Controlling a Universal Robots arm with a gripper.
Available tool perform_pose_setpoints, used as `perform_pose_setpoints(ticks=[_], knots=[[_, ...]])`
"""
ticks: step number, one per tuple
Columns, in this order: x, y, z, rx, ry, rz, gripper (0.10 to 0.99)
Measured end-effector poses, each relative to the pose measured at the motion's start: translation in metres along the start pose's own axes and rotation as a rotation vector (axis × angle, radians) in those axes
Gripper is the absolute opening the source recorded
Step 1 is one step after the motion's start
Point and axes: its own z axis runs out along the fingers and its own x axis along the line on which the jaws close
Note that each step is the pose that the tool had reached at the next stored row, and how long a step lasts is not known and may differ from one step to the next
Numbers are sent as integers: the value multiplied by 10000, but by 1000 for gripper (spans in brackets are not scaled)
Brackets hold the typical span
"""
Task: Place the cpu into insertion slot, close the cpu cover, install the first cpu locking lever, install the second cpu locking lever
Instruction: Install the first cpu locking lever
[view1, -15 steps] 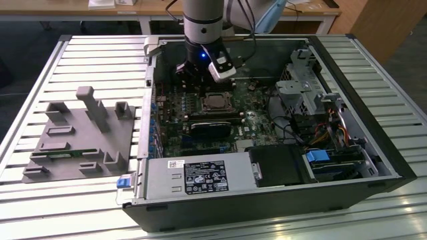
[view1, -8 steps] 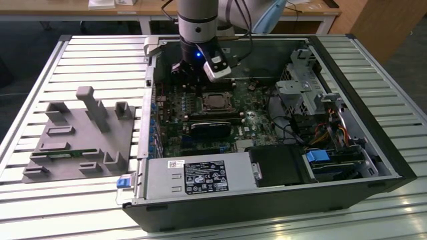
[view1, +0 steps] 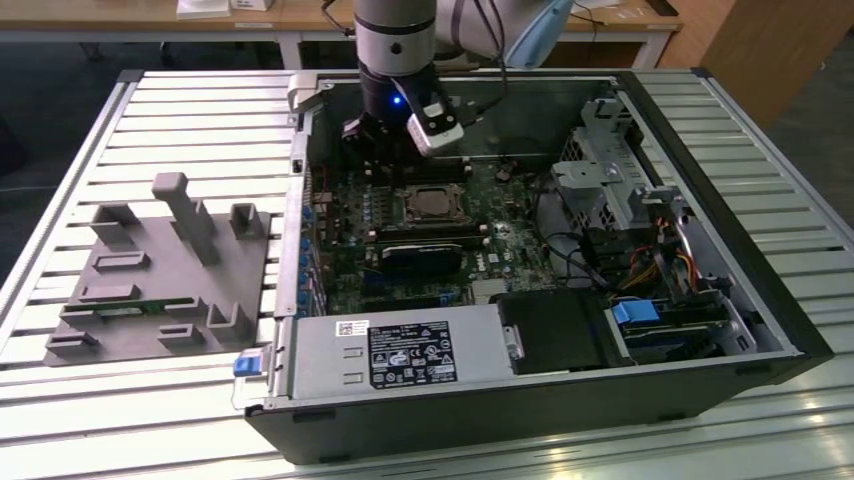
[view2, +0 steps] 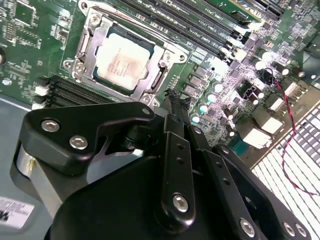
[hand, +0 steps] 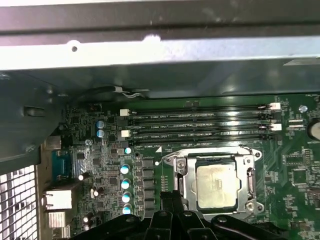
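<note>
The cpu (view2: 122, 60) (hand: 216, 185), a flat square chip with a silvery top, lies in the socket on the green board (view1: 430, 204). The cpu cover (view2: 163, 62) (hand: 250, 172), a thin silver frame, lies flat around it, and the chip shows through its window. The insertion slot is hidden under both. Thin metal levers (view2: 131, 17) (hand: 210, 149) run along the frame's edges. My gripper (view2: 172, 102) (hand: 170, 202) hangs just beside the socket, above the board. Its black fingers are shut together with nothing between them and touch neither chip nor cover.
The open computer case (view1: 747, 300) lies on a slatted table. Long black memory slots (hand: 200, 122) run by the socket, and a black block (view1: 420, 258) lies on its other side. A power supply (view1: 400, 355) and drive bays (view1: 641, 200) fill the case. A grey fixture (view1: 160, 270) stands at the exterior view's left.
</note>
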Motion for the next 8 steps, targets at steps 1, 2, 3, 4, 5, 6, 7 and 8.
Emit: perform_pose_setpoints(ticks=[1,2,3,4,5,6,7,8], knots=[[-1,0,-19,0,-11,-1,106],[-1,1,-38,1,-21,-1,106],[-1,2,-58,-1,-32,-1,106],[-2,2,-78,-2,-43,-2,106],[-2,3,-98,-2,-54,-1,106],[-2,4,-119,-3,-67,-2,106],[-3,4,-141,-5,-84,-2,106],[-3,5,-161,-5,-97,-2,106]])
